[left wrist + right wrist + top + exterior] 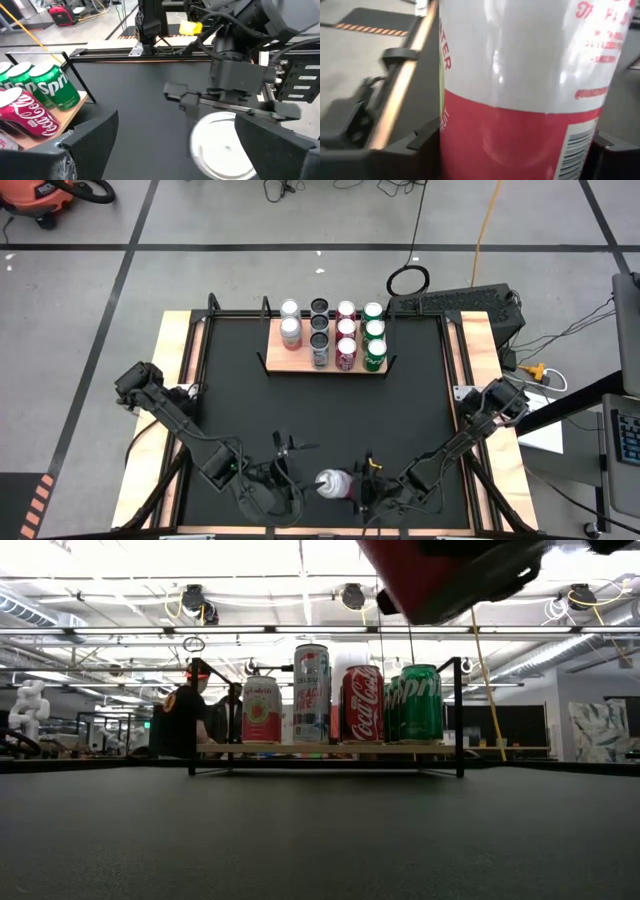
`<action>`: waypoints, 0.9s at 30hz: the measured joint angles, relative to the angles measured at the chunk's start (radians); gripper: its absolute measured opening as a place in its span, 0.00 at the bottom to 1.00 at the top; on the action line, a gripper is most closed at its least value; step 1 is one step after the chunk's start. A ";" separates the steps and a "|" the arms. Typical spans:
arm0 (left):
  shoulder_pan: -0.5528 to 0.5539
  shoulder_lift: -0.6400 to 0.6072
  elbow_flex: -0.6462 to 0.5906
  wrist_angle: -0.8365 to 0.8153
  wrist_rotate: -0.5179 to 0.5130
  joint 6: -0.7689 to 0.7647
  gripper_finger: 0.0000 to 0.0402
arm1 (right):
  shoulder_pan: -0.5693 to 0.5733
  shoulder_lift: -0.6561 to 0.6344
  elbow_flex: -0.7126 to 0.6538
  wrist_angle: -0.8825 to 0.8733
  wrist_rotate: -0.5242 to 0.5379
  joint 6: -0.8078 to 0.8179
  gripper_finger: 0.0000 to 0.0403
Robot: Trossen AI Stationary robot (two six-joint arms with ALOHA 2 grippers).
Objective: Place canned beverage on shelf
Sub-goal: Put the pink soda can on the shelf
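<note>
Right tool grasps a white-and-red can at the near edge of the desk

Your right tool [355,486] is clenched around a white-and-red can [334,484], held on its side low over the black mat [240,410], near the front edge of the desk. In the right wrist view the can [520,90] fills almost everything; its lettering is cut off and you cannot read the brand. You see the dark finger edges at either side of it.

Your left tool [285,455] sits just beside the can, released, its fingers [90,135] spread wide and touching nothing. From the left wrist view you catch the can's pale end [220,145], blurred, with the right tool's body above it.

At the far side of the mat stands the shelf [325,362], well apart from both tools. It carries rows of cans: a silver-and-pink column [290,330], a dark-topped column [319,332], red Coca-Cola cans [346,340] and green Sprite cans [374,340]. In the low view only the front row is readable; the cans behind are hidden. A red blurred shape [450,575] at the upper edge of that view is cut off, and you cannot tell what it is. A person in dark clothes [185,715] sits in the room beyond.
</note>
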 joint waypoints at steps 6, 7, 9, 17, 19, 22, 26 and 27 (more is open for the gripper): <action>0.000 0.010 0.000 0.002 0.079 -0.001 0.99 | 0.021 -0.024 0.000 0.000 -0.124 0.018 0.69; 0.000 0.015 0.000 0.004 0.090 -0.001 0.99 | 0.024 -0.029 0.000 0.002 -0.136 0.018 0.69; 0.000 0.029 0.000 0.006 0.120 -0.001 0.99 | 0.029 -0.034 0.000 0.001 -0.153 0.007 0.69; -0.019 0.070 -0.001 0.012 0.203 -0.002 0.99 | 0.041 -0.036 0.000 -0.030 -0.159 0.034 0.69; -0.036 0.071 -0.001 -0.013 0.245 -0.003 0.99 | 0.048 -0.036 0.000 -0.046 -0.159 0.066 0.69; -0.068 0.071 -0.001 -0.034 0.279 -0.023 0.99 | 0.064 -0.032 0.000 -0.041 -0.156 0.085 0.69; -0.105 0.075 -0.001 -0.032 0.279 -0.045 0.99 | 0.077 -0.030 0.000 -0.037 -0.135 0.085 0.69; -0.108 0.079 -0.001 -0.030 0.279 -0.054 0.99 | 0.079 -0.030 0.000 -0.037 -0.124 0.084 0.69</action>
